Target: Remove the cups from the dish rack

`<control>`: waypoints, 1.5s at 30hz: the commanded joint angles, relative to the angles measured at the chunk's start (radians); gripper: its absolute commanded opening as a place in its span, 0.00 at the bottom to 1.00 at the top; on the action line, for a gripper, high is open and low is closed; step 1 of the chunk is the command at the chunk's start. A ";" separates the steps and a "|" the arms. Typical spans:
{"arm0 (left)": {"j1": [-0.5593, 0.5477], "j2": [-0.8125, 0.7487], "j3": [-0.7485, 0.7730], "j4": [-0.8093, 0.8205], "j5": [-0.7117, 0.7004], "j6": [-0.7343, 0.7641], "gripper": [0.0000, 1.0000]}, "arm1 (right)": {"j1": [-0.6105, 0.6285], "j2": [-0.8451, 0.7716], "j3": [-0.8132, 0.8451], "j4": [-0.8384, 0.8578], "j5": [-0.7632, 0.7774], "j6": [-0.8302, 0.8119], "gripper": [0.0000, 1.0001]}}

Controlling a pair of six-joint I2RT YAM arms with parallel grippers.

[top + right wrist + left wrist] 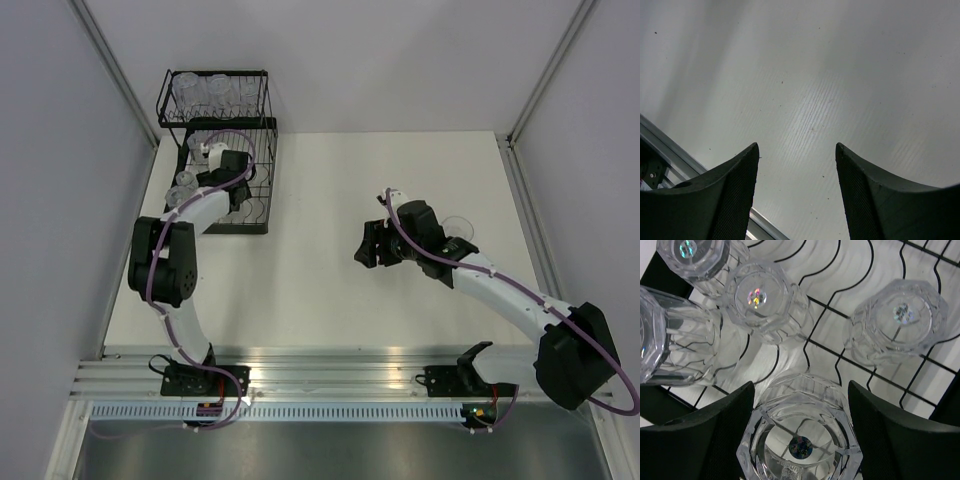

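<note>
1. Several cups [760, 297] stand bottom-up on the wires of the dish rack [267, 100], which sits at the far left of the table [330, 300]; its upper tier holds more.
2. The left gripper [801, 384] is down in the lower tier, its fingers [715, 435] flanking one cup [800, 440] at a middling width (right against its walls, though I cannot tell whether they press).
3. The right gripper [797, 150] hangs wide and empty over bare table, well apart from the rack.
4. Step in hand, as I judge it: lifting this cup out of the rack.
5. The next move calls for carrying the cup clear of wires and neighbours and out to the table.
</note>
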 commanded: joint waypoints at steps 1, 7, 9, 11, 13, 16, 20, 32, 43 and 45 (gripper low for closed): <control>-0.034 -0.116 -0.006 -0.058 -0.003 -0.041 0.02 | 0.003 -0.006 -0.011 0.067 0.005 0.017 0.67; -0.114 -0.392 -0.125 0.043 0.046 -0.044 0.02 | 0.003 -0.075 -0.071 0.224 0.007 0.077 0.67; -0.125 -0.531 -0.176 0.097 0.153 -0.073 0.02 | 0.004 -0.107 -0.114 0.334 -0.033 0.100 0.68; -0.126 -0.617 -0.248 0.142 0.242 -0.143 0.02 | 0.001 -0.138 -0.168 0.417 -0.076 0.139 0.69; -0.129 -0.729 -0.302 0.184 0.380 -0.188 0.02 | 0.003 -0.153 -0.206 0.546 -0.135 0.171 0.69; -0.131 -0.838 -0.421 0.223 0.612 -0.309 0.02 | 0.003 -0.152 -0.275 0.736 -0.254 0.252 0.73; -0.131 -0.936 -0.667 0.460 0.841 -0.540 0.02 | 0.003 -0.095 -0.382 1.108 -0.400 0.498 0.73; -0.186 -1.024 -1.112 0.954 0.890 -0.991 0.02 | 0.015 0.160 -0.502 1.832 -0.524 0.789 0.68; -0.353 -0.882 -1.084 0.998 0.769 -1.033 0.02 | 0.127 0.189 -0.423 1.623 -0.452 0.639 0.68; -0.397 -0.845 -1.074 0.996 0.749 -1.042 0.02 | 0.142 0.195 -0.401 1.608 -0.442 0.622 0.68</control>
